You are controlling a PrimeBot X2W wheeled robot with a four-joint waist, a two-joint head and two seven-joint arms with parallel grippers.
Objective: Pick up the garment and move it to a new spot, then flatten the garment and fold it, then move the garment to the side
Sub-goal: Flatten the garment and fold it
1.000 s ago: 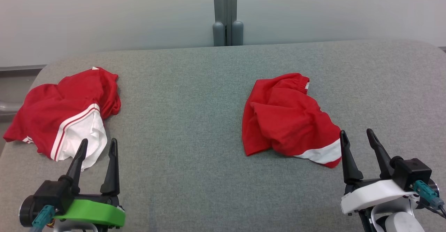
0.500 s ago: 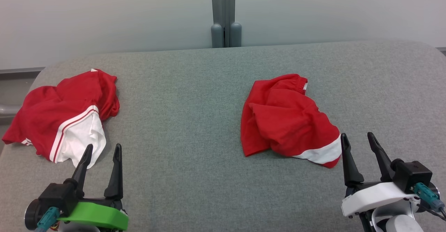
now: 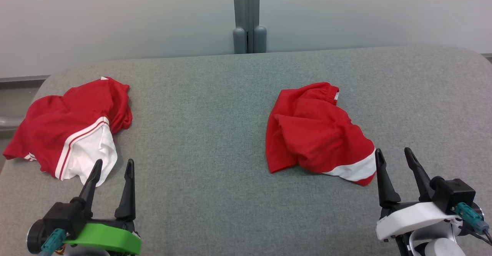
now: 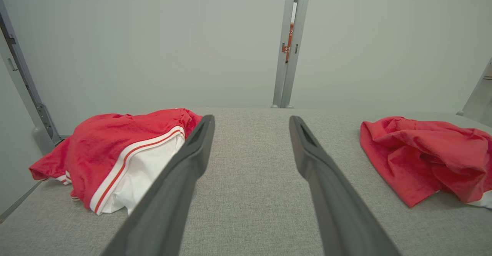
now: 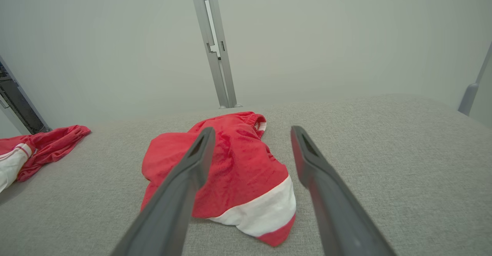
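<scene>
Two crumpled red garments with white bands lie on the grey padded table [image 3: 215, 133]. One garment [image 3: 315, 133] is right of centre, its white band toward me. My right gripper [image 3: 393, 151] is open and empty just beside that band's right end; in the right wrist view its left finger overlaps the garment [image 5: 238, 171]. The other garment [image 3: 65, 125] lies at the far left, with a white panel at its near end. My left gripper [image 3: 114, 162] is open and empty just short of that panel. From the left wrist, the gripper [image 4: 251, 118] points between both garments [image 4: 115, 148] [image 4: 423, 152].
A pale wall with a grey vertical post [image 3: 249, 15] runs behind the table's far edge. The left garment sits close to the table's rounded left edge [image 3: 23, 106]. A wide strip of bare grey table separates the two garments.
The left gripper has lowered slightly. The head view shifted slightly. The garments lie as before.
</scene>
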